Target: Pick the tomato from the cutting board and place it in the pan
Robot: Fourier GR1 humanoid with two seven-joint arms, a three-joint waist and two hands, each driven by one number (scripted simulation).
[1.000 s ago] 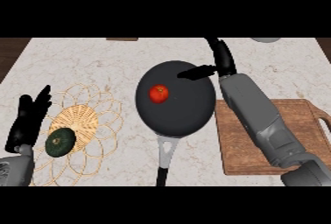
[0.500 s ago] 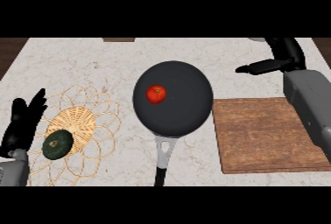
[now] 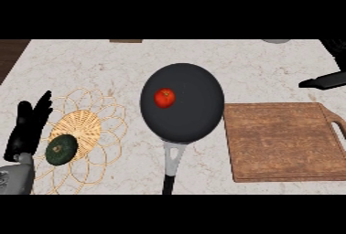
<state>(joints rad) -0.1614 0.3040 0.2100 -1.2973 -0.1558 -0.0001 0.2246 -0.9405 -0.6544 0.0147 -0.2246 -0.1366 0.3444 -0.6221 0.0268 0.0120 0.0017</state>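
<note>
A pale marble-patterned counter (image 3: 101,64) fills the view from above. The black pan (image 3: 192,109), a rounded oval with a grey-and-black handle pointing toward the lower edge, serves as the landmark. Just right of the pan lies a rectangular wooden cutting board (image 3: 283,141) with visible grain and a handle slot on its right side. Left of the pan sits a woven wicker trivet (image 3: 91,116) with looping petal edges, carrying a dark green round vegetable (image 3: 61,149) that is hard to identify. The small red tomato (image 3: 164,98) rests inside the pan, slightly left of its middle. Far left of the pan, the left hand (image 3: 27,130) stands released, fingers straight and upward. Far right of the pan, the right hand (image 3: 324,81) is cut off by the edge; whether it is open or closed cannot be told.
</note>
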